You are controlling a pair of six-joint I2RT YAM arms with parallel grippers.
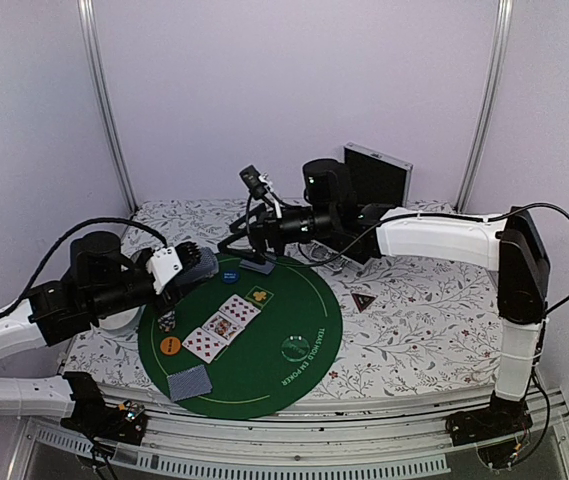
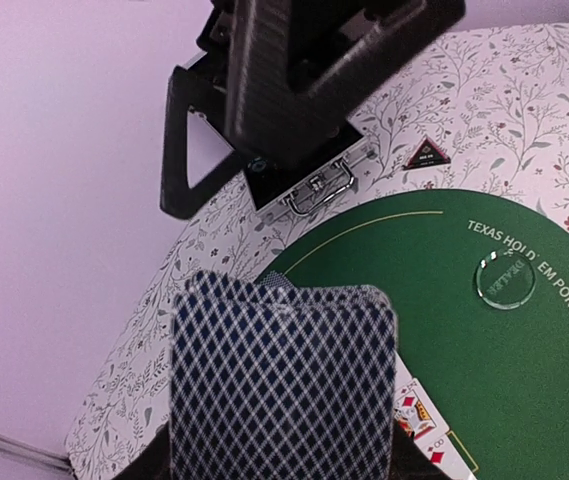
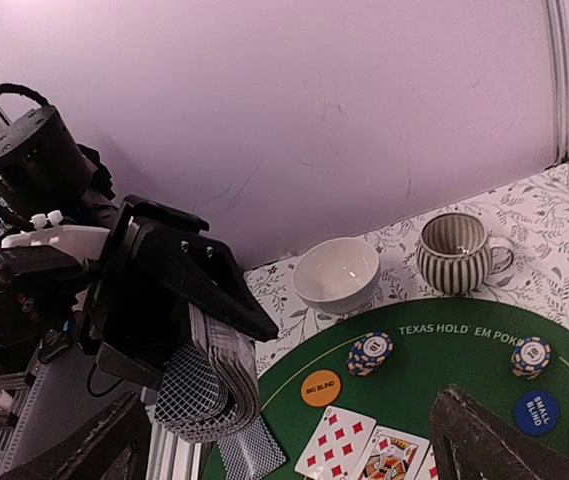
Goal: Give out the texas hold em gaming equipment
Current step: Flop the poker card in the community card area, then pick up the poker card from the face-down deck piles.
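Green mat (image 1: 304, 300); deck (image 2: 282, 385) bottom edge cropped

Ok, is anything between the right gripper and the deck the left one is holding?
Nothing visible. The right gripper is open, and the deck sticks out of the left gripper towards it with only air between. Chips and face-up cards lie flat on the mat, below that line.
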